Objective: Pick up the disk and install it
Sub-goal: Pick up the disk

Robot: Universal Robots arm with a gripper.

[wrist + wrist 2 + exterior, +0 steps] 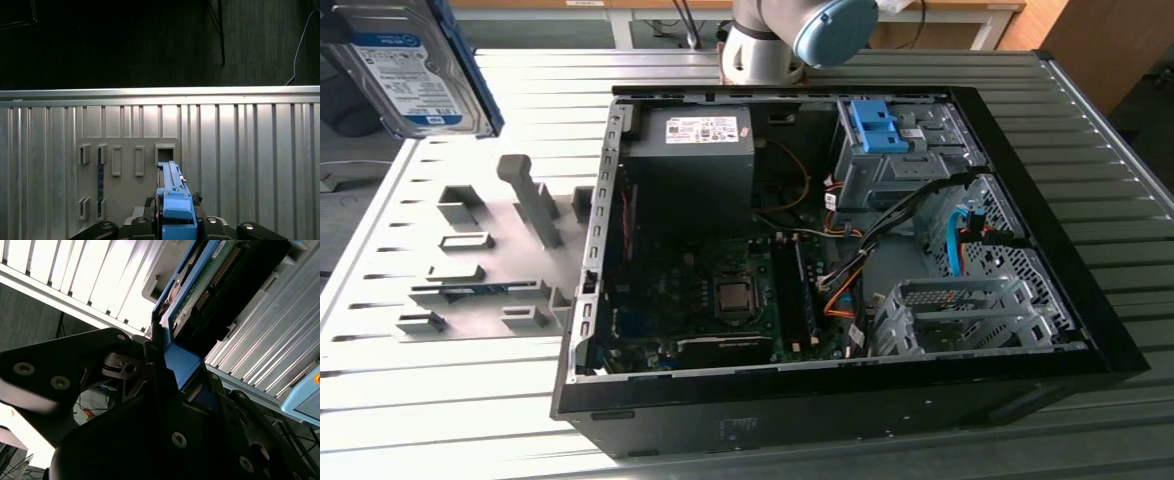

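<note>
In the exterior view the disk [411,68], a silver drive with a white-and-blue label in a blue carrier, hangs in the air at the upper left, above the grey holder plate [467,270]. In the first wrist view its blue carrier edge [172,200] stands upright between the black fingers of my gripper [176,226]. The second wrist view looks along the disk [200,295], showing its green circuit board and blue frame, with the gripper [167,365] shut on the carrier's end.
An open black computer case [1067,300] lies on the slatted metal table [1121,180], with a motherboard, cables, a metal drive cage [961,315] and a blue-latched bay [881,128]. The arm's base [767,45] stands behind the case. Below the gripper lies the holder plate [125,175].
</note>
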